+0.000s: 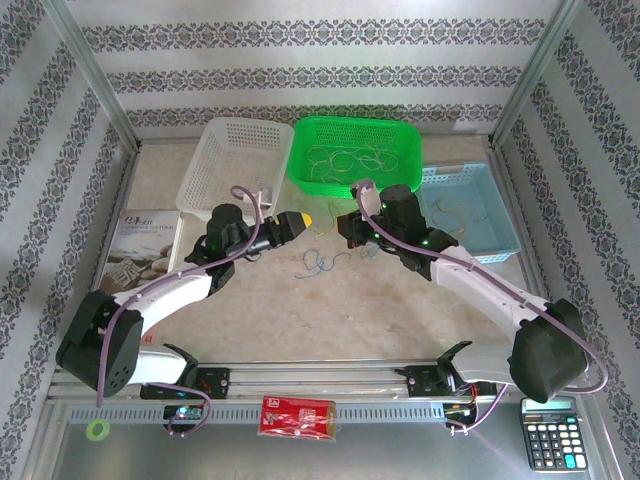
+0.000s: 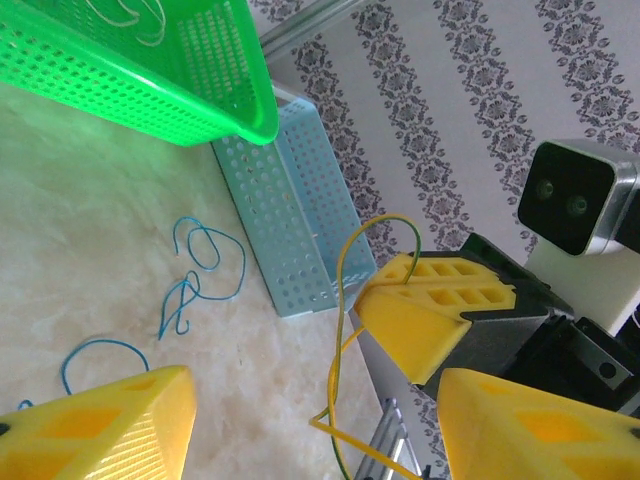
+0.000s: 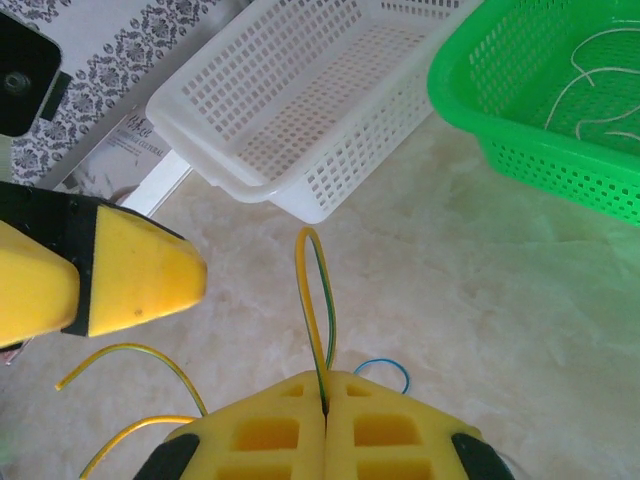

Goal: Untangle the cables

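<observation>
Three baskets stand in a row along the far side of the table [image 1: 300, 310]: left basket [image 1: 235, 160], middle basket [image 1: 355, 150] just beside it, right basket [image 1: 470, 205] slightly nearer. Cables [image 1: 322, 262] lie on the table before the middle basket, with more inside the middle and right baskets. A book [image 1: 140, 245] lies front-left of the left basket, and a calculator [image 1: 552, 432] sits at the near right corner.

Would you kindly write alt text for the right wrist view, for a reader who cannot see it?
The right pincer is shut on a yellow-green cable that loops out from its tips. The left pincer's fingertip sits at left; a white basket and a green basket stand beyond.
</observation>
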